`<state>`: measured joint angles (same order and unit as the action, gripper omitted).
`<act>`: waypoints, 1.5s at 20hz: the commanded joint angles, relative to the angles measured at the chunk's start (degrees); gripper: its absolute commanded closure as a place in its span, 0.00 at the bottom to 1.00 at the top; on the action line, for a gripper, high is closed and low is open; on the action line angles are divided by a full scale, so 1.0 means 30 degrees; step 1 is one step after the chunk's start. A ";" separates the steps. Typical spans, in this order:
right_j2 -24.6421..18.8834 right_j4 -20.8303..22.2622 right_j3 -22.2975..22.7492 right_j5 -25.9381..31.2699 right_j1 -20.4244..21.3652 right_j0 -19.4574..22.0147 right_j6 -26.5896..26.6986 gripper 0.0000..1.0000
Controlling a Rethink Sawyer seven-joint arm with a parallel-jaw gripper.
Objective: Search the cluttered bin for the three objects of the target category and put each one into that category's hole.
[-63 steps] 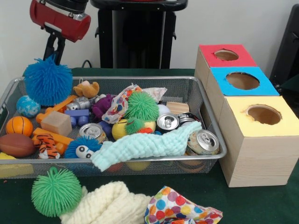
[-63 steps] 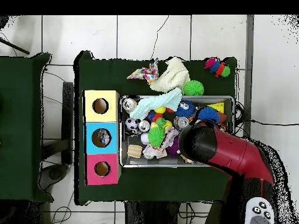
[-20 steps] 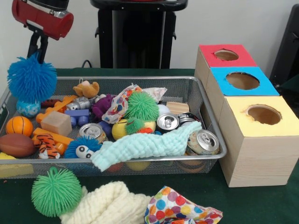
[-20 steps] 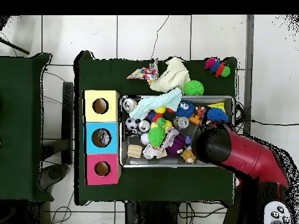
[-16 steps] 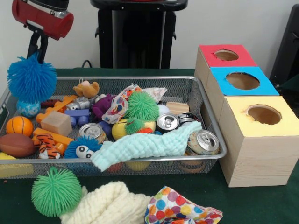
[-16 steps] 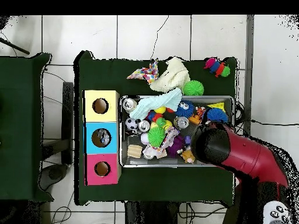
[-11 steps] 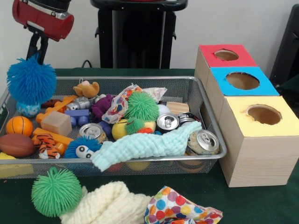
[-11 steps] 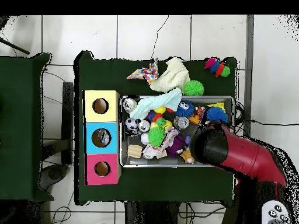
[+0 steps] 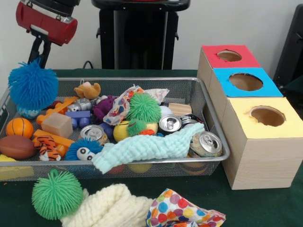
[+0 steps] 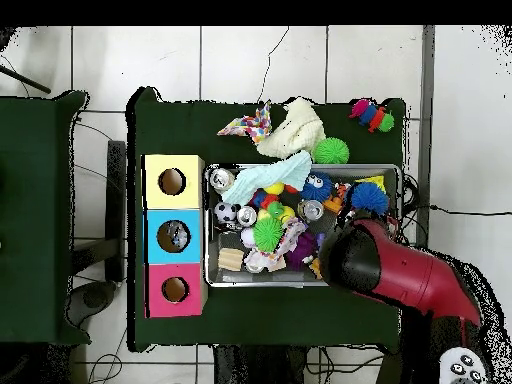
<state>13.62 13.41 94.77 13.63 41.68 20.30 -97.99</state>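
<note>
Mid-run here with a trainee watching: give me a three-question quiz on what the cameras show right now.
1. True or false: the blue spiky ball hangs from the gripper.
2. Which box is nearest the robot's pedestal? A) yellow box B) blue box C) red box
3. Fill in: the green spiky ball outside the wire bin touches a cream ____.

Key: 1 true; 2 C; 3 cloth.

A green spiky ball (image 9: 57,194) is seen on the dark green surface (image 9: 265,205) in front of the bin, touching a cream knitted cloth (image 9: 109,207). A polka-dot cloth (image 9: 182,210) lies just beside that. In the overhead view, a multicoloured caterpillar toy (image 10: 372,115) rests near a corner of the surface.
</note>
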 commanded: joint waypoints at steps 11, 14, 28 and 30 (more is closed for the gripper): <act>-0.1334 0.0603 0.1773 -0.0693 0.0079 0.0827 -0.1550 0.00; -0.1310 0.0686 0.1841 -0.0640 0.0233 0.0893 -0.1448 0.00; -0.1195 0.1071 0.2222 -0.1168 0.0280 0.0855 -0.1429 0.00; -0.1157 0.0967 0.2407 -0.1327 0.0242 0.0790 -0.1688 0.00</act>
<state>13.50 13.56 97.79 10.45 43.15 22.15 -97.99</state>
